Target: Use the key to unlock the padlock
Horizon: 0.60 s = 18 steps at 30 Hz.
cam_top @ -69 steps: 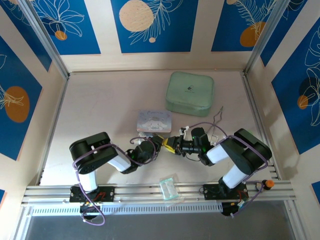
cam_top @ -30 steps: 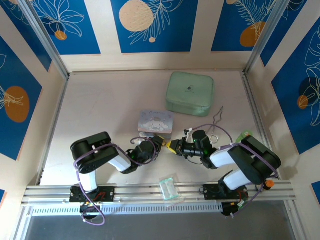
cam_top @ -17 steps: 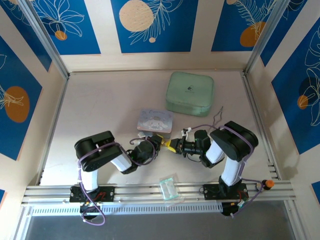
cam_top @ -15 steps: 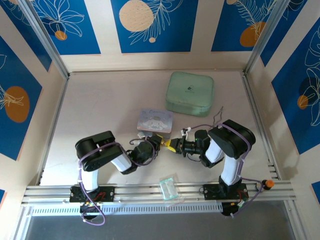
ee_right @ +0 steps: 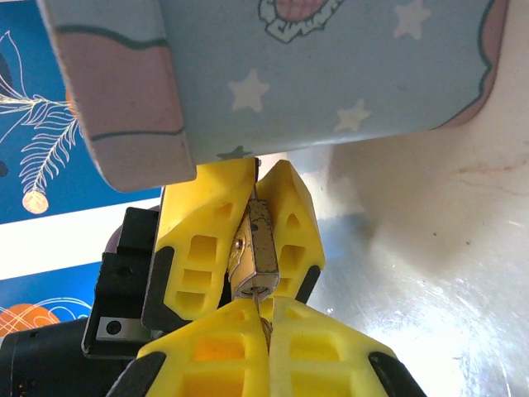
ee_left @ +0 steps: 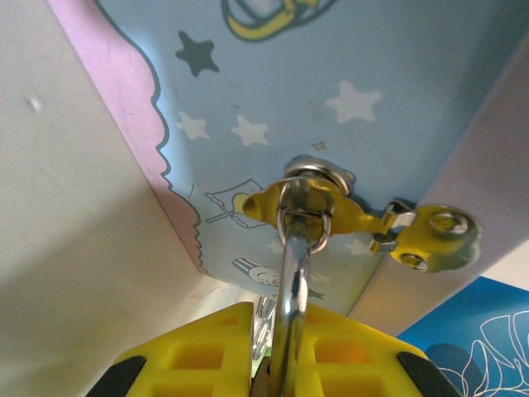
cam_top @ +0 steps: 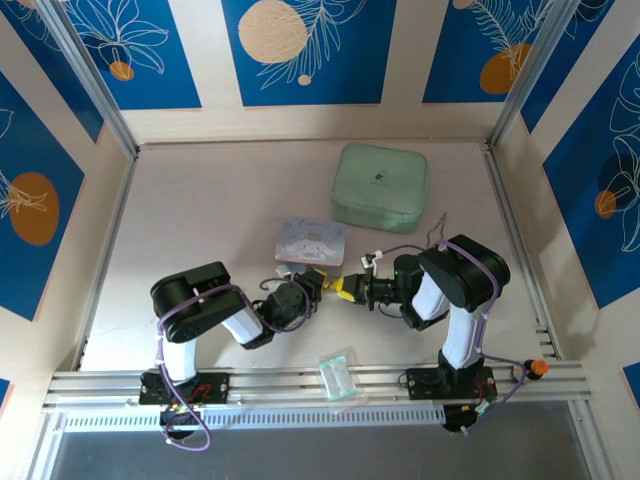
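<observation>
Table (cam_top: 200, 220) carries the pastel tin (ee_right: 331, 66), which sits just beyond both tool tips; the padlock hangs from the tin's yellow hasp (ee_left: 302, 198), so not off yet.

Left tool (ee_left: 279, 339) is clenched on the padlock (ee_right: 254, 248): brass body pinched between its yellow fingers, silver shackle (ee_left: 291, 273) running up from the fingers and through the hasp ring; shackle looks closed, not popped.

Right tool (ee_right: 266, 343) is clamped tight, tip to tip with the left tool, directly under the padlock's base; a thin silver sliver, read as the key (ee_right: 262, 313), pokes from between its fingers to the keyhole end.

Progress guess: grasp and line-up done, key at or just inside the keyway, depth can't be told; left to do: seat fully, turn, free the shackle.
</observation>
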Available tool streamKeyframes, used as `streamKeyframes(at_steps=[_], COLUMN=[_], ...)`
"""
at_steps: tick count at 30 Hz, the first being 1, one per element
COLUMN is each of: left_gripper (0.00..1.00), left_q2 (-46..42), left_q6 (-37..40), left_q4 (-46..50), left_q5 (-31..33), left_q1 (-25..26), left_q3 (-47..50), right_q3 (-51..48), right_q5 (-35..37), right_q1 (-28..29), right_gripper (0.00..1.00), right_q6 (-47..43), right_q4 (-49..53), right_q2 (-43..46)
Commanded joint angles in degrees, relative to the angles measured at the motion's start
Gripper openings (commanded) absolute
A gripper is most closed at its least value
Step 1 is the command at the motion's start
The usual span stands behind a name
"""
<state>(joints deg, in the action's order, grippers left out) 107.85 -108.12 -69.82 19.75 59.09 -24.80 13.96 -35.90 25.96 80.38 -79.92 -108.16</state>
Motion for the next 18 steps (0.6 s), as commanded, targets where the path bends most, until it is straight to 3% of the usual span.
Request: streamKeyframes(at_steps=[1,7,13,18], left_gripper=[0.00,0.00,0.00,0.00], left_q2=[-1.48,-0.43,-2.12,-3.23], left_q6=[-1.20,-2.30,-2.54,-2.46], left_q4=[-7.47,-10.78,-10.84,-10.83], left_q5=[-10.78,-8.76,-9.90,-10.38], left_q1=[2.61,2.70,2.72,2.72], left_q3=[-1.75,-1.57,-1.38,-1.35], right_q3=[2.77,2.49,1.46,3.27], right_q5=[5.63,11.12,5.52,2.35], right_q1=[2.04,6.88,0.45,0.06], right_gripper=[0.00,0.00,0.00,0.00], right_q6=[-1.33,-4.06,-2.32,-3.91], right_q4=[3.59,8.90,0.53,1.54], right_q2=[-0.71,1.72,-3.72,-5.67])
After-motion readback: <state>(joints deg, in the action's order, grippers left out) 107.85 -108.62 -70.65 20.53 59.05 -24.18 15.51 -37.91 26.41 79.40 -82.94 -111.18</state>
